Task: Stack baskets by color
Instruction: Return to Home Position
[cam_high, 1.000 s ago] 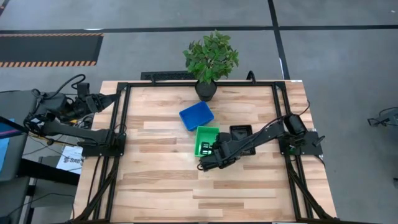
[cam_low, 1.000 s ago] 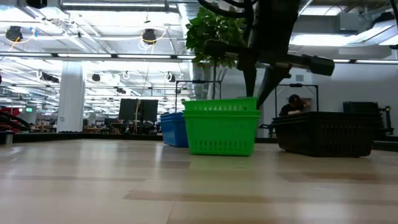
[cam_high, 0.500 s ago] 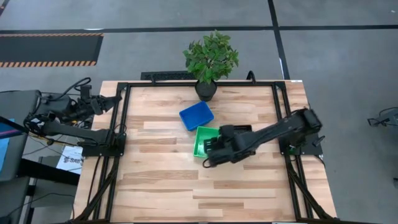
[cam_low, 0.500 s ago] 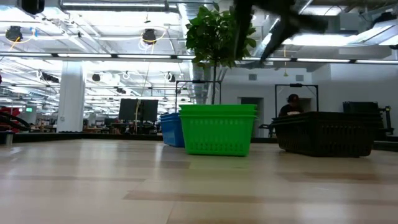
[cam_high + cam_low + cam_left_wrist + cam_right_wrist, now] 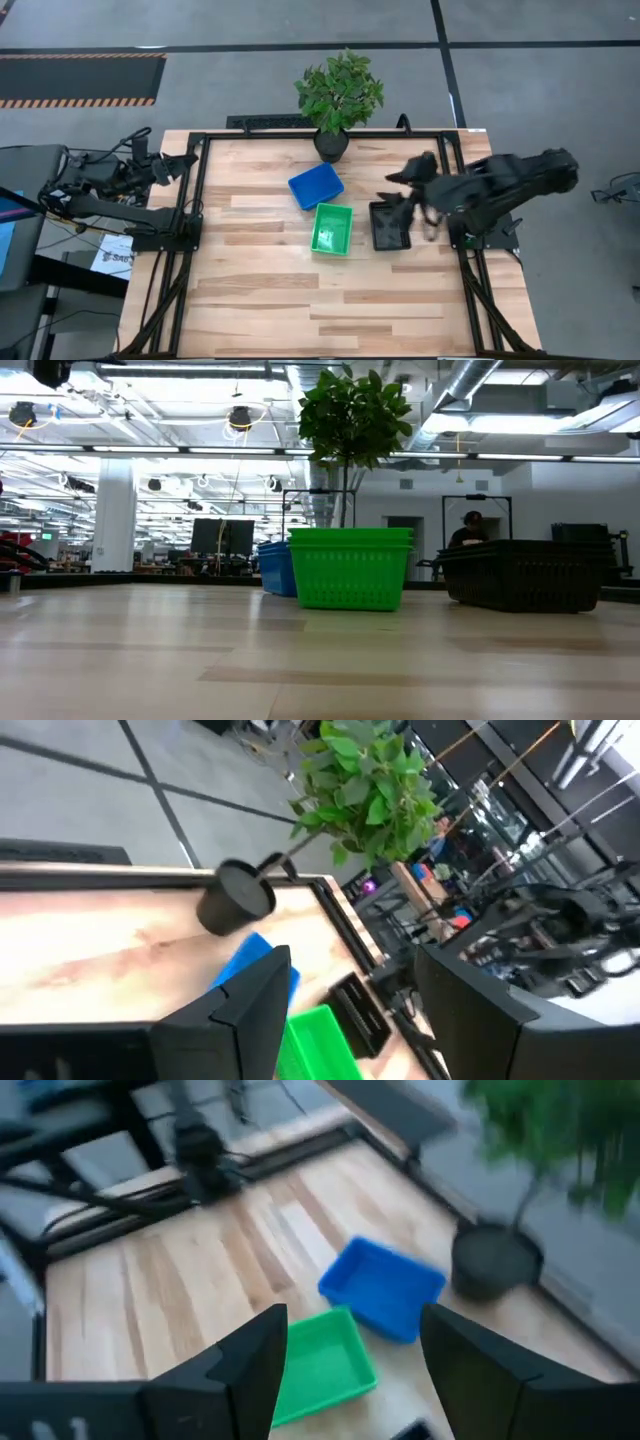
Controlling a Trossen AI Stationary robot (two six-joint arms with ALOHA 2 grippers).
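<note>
Three piles of baskets rest on the wooden table. The blue baskets lie toward the far side, the green baskets in the middle, and the black baskets to their right. In the low view the green baskets and the black baskets each show several rims nested one in another, with the blue baskets behind. My right gripper hangs open, high above the black pile. My right gripper has nothing between its fingers. My left gripper waits open at the table's far left corner.
A potted plant stands at the middle of the far edge, just behind the blue pile. A black metal frame runs along the table's left, right and far sides. Bare wood lies along the near half.
My right gripper has opened and let go of the top green basket. It has risen steeply, drawn back toward the table's right edge and rolled at the wrist. The green basket, tilted a second ago, now sits level in its pile.
</note>
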